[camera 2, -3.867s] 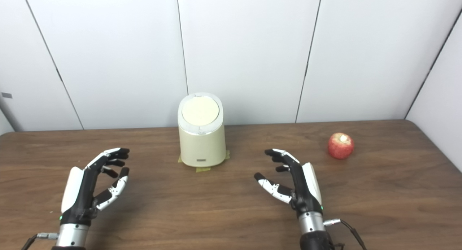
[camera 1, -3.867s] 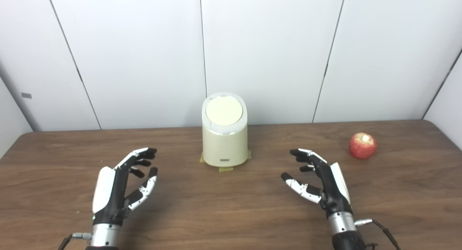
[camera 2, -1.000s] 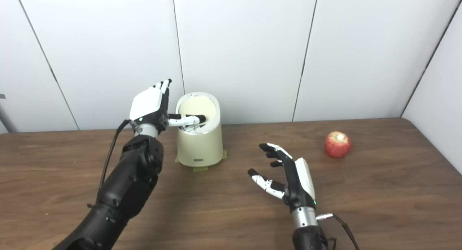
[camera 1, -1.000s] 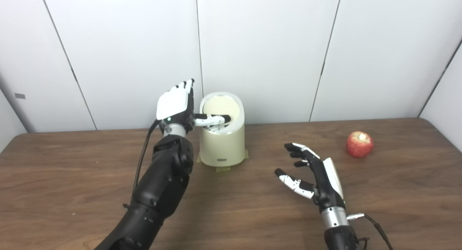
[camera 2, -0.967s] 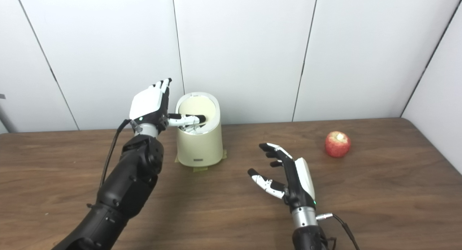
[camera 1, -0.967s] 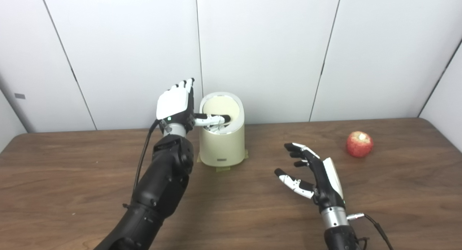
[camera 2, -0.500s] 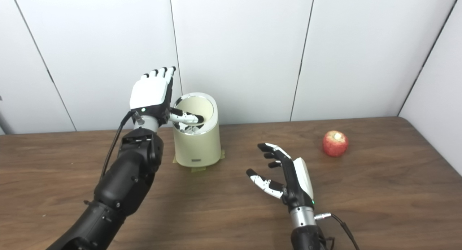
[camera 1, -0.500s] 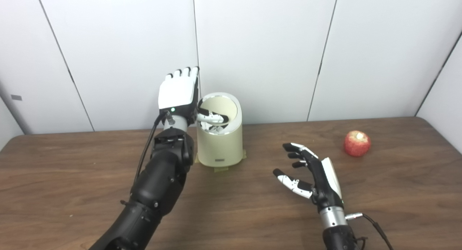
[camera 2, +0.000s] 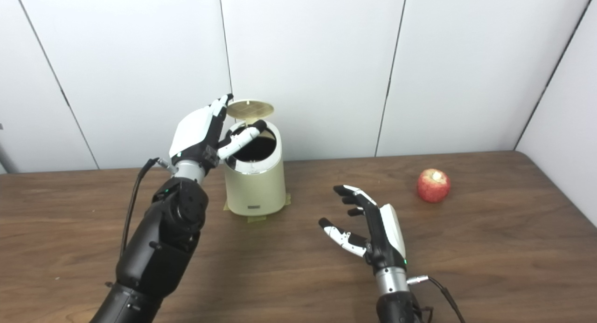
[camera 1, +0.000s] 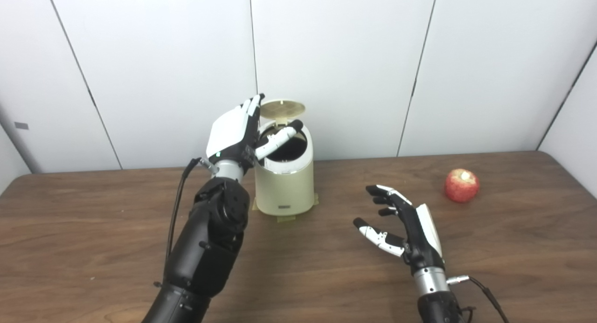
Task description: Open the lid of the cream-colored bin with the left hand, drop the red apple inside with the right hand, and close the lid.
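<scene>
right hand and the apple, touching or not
Apart. In the left eye view, bare table separates the open right hand from the red apple, just to its right.

table [camera 1: 298,271]: dark wood grain, matt | bin [camera 1: 284,188]: smooth cream plastic, satin | apple [camera 1: 461,185]: red, glossy skin | left hand [camera 1: 233,136]: glossy white shell

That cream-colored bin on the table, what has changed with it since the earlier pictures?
The left hand rose from the wooden table to the cream-colored bin; its round lid, shut before, now stands up and shows the dark inside. The red apple and the open right hand stayed put.
</scene>
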Robot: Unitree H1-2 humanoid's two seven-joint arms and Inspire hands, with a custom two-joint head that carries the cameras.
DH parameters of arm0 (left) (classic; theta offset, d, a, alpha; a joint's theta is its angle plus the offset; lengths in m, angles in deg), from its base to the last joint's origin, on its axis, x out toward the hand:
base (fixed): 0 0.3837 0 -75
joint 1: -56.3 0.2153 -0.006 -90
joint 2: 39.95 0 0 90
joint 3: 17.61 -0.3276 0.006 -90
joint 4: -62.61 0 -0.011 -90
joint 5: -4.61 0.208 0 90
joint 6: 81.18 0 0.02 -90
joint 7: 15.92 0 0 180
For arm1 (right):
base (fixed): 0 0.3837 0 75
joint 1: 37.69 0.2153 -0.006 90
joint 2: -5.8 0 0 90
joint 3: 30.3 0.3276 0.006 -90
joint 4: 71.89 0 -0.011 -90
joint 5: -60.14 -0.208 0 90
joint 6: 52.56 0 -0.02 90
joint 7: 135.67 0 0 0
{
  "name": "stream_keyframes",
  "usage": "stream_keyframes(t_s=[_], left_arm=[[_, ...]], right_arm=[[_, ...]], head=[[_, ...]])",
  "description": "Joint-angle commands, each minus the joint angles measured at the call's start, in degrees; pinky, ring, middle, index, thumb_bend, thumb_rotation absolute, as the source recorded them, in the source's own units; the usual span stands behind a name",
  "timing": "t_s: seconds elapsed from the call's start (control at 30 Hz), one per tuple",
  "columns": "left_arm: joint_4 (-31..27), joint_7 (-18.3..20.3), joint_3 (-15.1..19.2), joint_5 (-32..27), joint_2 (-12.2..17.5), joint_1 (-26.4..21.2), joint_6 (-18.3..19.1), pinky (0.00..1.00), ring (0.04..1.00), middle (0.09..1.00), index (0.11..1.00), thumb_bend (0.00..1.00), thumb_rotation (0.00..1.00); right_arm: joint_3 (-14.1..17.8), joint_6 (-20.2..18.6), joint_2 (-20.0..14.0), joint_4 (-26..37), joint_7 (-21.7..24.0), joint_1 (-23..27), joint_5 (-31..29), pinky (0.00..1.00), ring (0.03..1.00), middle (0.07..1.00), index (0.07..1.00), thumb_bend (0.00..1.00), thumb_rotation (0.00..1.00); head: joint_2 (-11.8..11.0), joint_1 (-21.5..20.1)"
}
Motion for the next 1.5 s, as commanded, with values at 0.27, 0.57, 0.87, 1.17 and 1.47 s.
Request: stream_keyframes(t_s=[0.27, 0.57, 0.87, 1.17, 1.47], left_arm=[[-1.4, -9.6, 2.2, -3.6, 0.2, -0.7, -5.6, 1.0, 1.0, 1.0, 1.0, 0.76, 1.0], [-10.5, -9.8, 6.5, -11.8, 1.3, 6.2, -10.1, 1.0, 1.0, 1.0, 1.0, 0.74, 1.0], [-21.4, -3.8, 14.1, -35.4, 1.5, 19.2, -22.0, 1.0, 0.998, 0.992, 0.99, 0.69, 1.0], [-24.5, 1.8, 15.8, -46.0, 4.9, 32.1, -30.3, 0.94, 0.944, 0.947, 0.922, 0.7, 1.0], [-26.3, 4.3, 17.3, -51.0, 6.2, 40.9, -34.4, 0.93, 0.942, 0.936, 0.911, 0.7, 1.0]], right_arm=[[0.0, 0.4, 0.5, 0.3, -1.3, 0.3, 0.7, 0.63, 0.736, 0.762, 0.736, 0.3, 0.28], [0.8, -0.1, -1.6, 4.9, -4.0, 0.9, 5.3, 0.5, 0.638, 0.747, 0.741, 0.38, 0.26], [1.8, -0.8, -10.1, 8.8, -2.7, 4.6, 12.9, 0.64, 0.752, 0.811, 0.813, 0.72, 0.33], [1.8, -19.1, -18.4, 20.1, 16.9, 11.9, 20.7, 0.66, 0.831, 0.883, 0.844, 0.9, 0.35], [0.4, -29.9, -26.6, 19.3, 34.1, 19.8, 24.1, 0.67, 0.903, 0.939, 0.865, 0.96, 0.31]], head=[[0.1, -0.1], [0.0, 0.7], [0.1, 0.6], [-0.4, -0.2], [-0.2, -0.3]])
